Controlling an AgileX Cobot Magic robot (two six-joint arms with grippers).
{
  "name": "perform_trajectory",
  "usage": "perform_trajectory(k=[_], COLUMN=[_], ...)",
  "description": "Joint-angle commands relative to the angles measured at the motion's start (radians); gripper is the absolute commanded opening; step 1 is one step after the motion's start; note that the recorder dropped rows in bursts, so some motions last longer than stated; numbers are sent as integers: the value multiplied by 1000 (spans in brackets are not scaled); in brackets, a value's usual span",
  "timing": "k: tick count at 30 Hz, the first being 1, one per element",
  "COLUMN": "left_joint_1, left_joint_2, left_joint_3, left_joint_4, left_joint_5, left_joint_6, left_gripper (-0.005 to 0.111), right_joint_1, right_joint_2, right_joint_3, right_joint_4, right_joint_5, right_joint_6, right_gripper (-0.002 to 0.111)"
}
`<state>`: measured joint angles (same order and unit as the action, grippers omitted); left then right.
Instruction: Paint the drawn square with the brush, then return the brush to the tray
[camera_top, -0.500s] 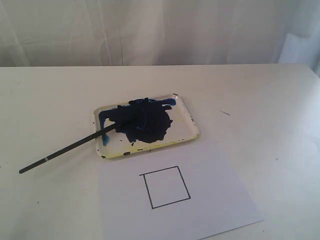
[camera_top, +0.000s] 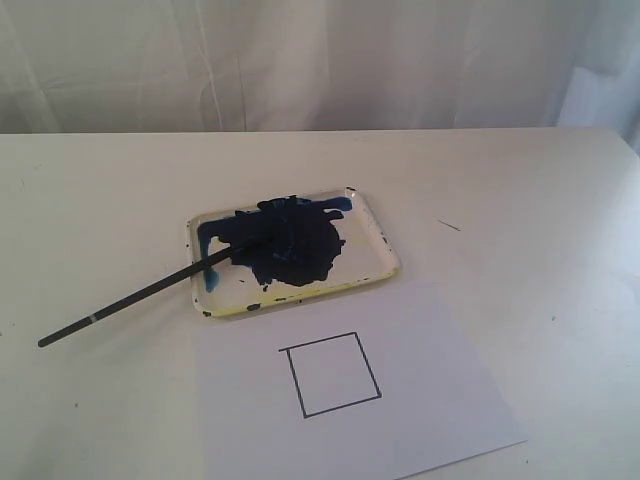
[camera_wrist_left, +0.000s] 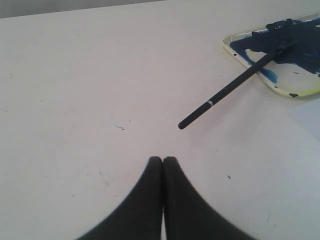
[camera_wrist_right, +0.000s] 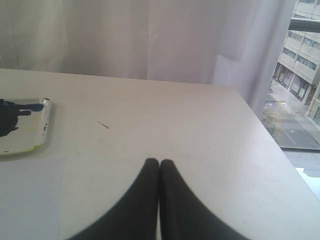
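The brush (camera_top: 140, 292) is laid slantwise, its bristle tip in the dark-blue paint of the tray (camera_top: 372, 238) and its handle end on the counter (camera_top: 520, 200) left of the tray. The drawn square (camera_top: 331, 374), its inside white, is seen on the paper sheet (camera_top: 440, 390) near the tray. The left end effector (camera_wrist_left: 163, 161) is pressed together, apart from the brush; the right end effector (camera_wrist_right: 159, 162) is likewise pressed together.
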<state>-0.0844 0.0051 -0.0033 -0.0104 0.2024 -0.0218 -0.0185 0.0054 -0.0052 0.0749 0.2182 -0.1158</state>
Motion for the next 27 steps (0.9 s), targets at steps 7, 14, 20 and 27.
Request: perform_trajectory(k=[7,14,20,27], left_joint_1=[2,2,2,2], left_joint_2=[-5,-5,-5,-5], left_joint_3=[3,3,3,3], left_joint_4=[-15,-15,-15,-15], left_joint_5=[1,-32,-210,-358], left_joint_6=[0,0,-40,-256], left_gripper=[0,0,0,0], right_joint_1=[0,0,0,0], right_joint_2=[-5,-5,-5,-5], right_joint_3=[5,5,5,5], right_joint_4=[-1,-1,-1,9], right_joint_5=[-6,-70,-192,-388], right_joint_6=[-9,-12,-12,11], right_gripper=[0,0,0,0])
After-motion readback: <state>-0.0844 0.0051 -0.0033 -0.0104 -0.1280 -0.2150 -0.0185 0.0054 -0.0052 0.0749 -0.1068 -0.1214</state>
